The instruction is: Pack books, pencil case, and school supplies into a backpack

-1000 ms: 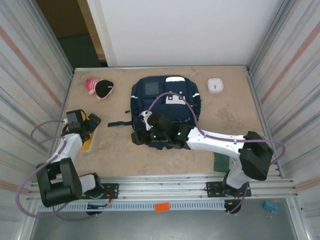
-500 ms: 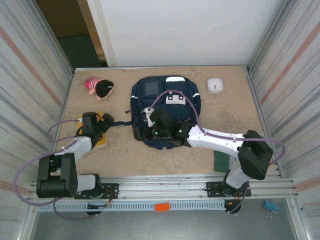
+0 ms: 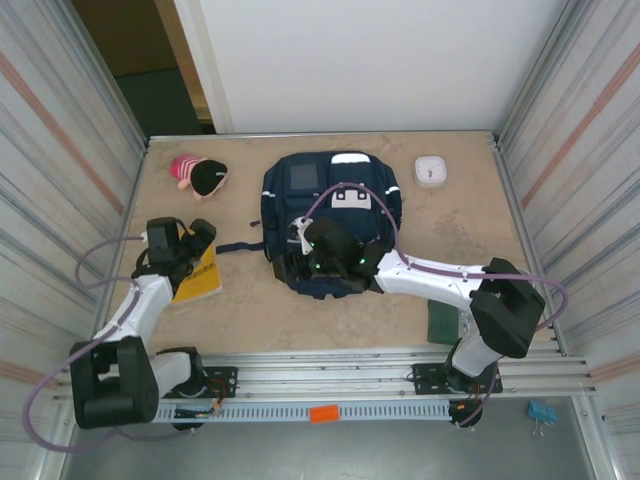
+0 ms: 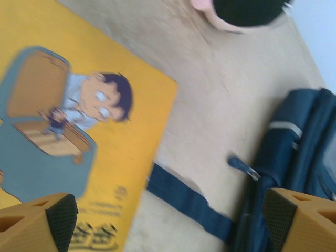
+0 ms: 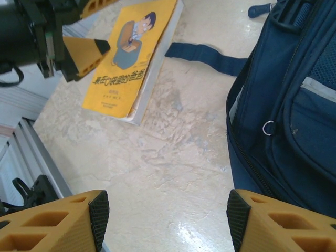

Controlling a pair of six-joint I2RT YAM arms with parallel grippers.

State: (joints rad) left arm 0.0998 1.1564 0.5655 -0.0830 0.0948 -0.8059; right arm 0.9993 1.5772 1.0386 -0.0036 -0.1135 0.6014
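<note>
While the backpack [image 3: 345, 215] lies flat in the middle of the worktop [image 3: 470, 240] with its white patch facing up, a dark grey slab [image 3: 302, 176] sits on its far left corner. One dark strap [image 3: 235, 248] trails from the backpack's left side across the worktop, and its end reaches to just beside the yellow book [image 3: 203, 277].

That book lies flat, cover up, near the left edge and well apart from the backpack. The left wrist view shows its cartoon boy clearly [image 4: 63, 131]. The green book [image 3: 440, 322] lies at the near right, partly hidden by the right arm.

The left tool [image 3: 193, 246] hangs over the far end of the yellow book. Its fingers [image 4: 37, 220] are spread wide and grasp nothing; they are held clear of the cover. The right tool [image 3: 288, 264] is at the backpack's near left edge, only partly open with nothing between its pads [image 5: 58, 220], above bare worktop beside the bag's side.

Farther out, a pink and black soft toy [image 3: 200, 176] lies at the far left, and a white square device [image 3: 430, 170] at the far right.
</note>
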